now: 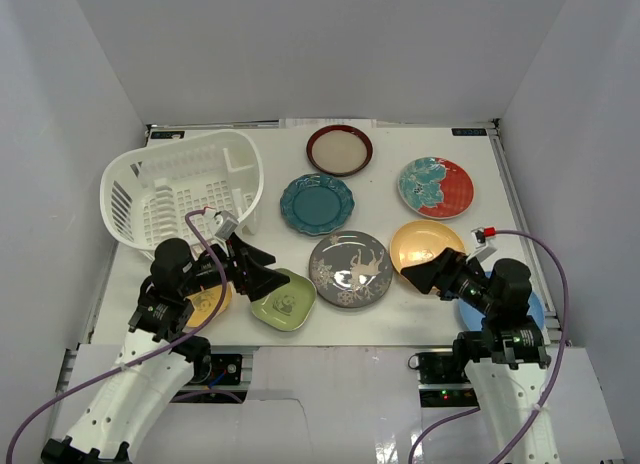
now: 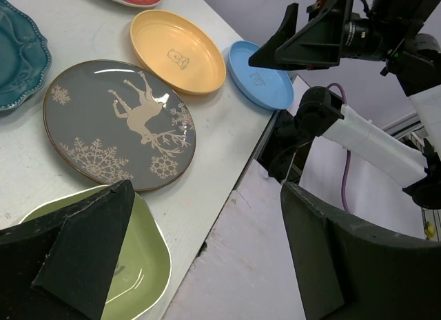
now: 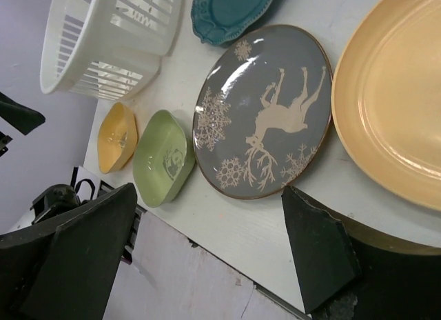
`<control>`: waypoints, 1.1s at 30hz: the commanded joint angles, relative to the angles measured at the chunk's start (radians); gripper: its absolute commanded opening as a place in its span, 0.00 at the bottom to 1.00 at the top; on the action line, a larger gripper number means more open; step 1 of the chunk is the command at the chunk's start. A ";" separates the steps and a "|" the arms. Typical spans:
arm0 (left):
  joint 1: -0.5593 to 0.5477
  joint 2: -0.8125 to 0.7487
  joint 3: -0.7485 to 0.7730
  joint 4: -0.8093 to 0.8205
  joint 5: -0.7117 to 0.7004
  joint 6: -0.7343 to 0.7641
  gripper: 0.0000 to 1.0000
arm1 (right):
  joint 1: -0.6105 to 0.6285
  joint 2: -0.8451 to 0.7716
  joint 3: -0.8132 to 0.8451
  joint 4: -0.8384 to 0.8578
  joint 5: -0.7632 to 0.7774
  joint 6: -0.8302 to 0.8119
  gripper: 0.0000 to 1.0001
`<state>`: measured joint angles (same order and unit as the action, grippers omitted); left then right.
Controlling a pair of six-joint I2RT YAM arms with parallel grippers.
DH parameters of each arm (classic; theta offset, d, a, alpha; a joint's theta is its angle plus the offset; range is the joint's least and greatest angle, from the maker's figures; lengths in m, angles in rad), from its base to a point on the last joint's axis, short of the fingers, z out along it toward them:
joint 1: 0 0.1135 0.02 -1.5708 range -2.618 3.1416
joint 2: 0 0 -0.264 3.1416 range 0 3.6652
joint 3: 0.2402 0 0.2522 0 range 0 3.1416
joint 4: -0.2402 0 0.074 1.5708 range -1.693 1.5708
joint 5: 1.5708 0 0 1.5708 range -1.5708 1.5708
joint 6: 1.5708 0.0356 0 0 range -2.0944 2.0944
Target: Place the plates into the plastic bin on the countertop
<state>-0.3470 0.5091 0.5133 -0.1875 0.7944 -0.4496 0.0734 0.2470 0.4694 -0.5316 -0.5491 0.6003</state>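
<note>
At the desk's (image 1: pixel 380 199) near edge the left claw (image 1: pixel 268 274) gapes wide above the green plate (image 1: pixel 285 306), gripping nothing. The right claw (image 1: pixel 428 269) is spread wide too, bare, at the orange plate's (image 1: pixel 425 240) near rim. Beyond lie the grey plate (image 1: pixel 348 268), teal plate (image 1: pixel 316 204), teal-and-red plate (image 1: pixel 435 187) and red-rimmed plate (image 1: pixel 339 149), all flat on the desk. The white bin (image 1: pixel 246 174) stands far left.

Wide-spread left hand (image 2: pixel 207 196) above green plate (image 2: pixel 141 265), grey deer plate (image 2: pixel 120 123) beyond.
</note>
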 commanded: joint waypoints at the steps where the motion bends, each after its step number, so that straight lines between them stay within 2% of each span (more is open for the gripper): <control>1: 0.005 -0.007 0.008 0.011 0.022 0.011 0.98 | 0.003 -0.043 -0.060 0.019 -0.005 0.073 0.92; 11: 0.003 0.008 0.002 0.013 0.037 0.000 0.98 | 0.003 -0.023 -0.222 0.119 -0.051 0.108 0.99; 16: 0.003 0.034 -0.006 0.013 0.026 -0.021 0.98 | 0.005 -0.038 -0.331 0.194 -0.060 0.148 0.89; 22: 0.003 0.066 -0.009 0.008 0.011 -0.020 0.98 | 0.022 0.026 -0.462 0.382 -0.038 0.231 0.80; 25: 0.003 0.075 -0.007 0.002 -0.004 -0.015 0.98 | 0.064 0.093 -0.523 0.514 0.017 0.274 0.77; 30: 0.005 0.095 -0.007 -0.003 -0.021 -0.015 0.95 | 0.211 0.257 -0.575 0.714 0.150 0.329 0.73; 33: 0.003 0.106 -0.004 -0.007 -0.034 -0.014 0.94 | 0.304 0.308 -0.569 0.734 0.266 0.337 0.70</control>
<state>-0.3470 0.6083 0.5114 -0.1886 0.7795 -0.4698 0.3134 0.5205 0.0502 0.0589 -0.4202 0.8989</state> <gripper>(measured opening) 0.942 0.707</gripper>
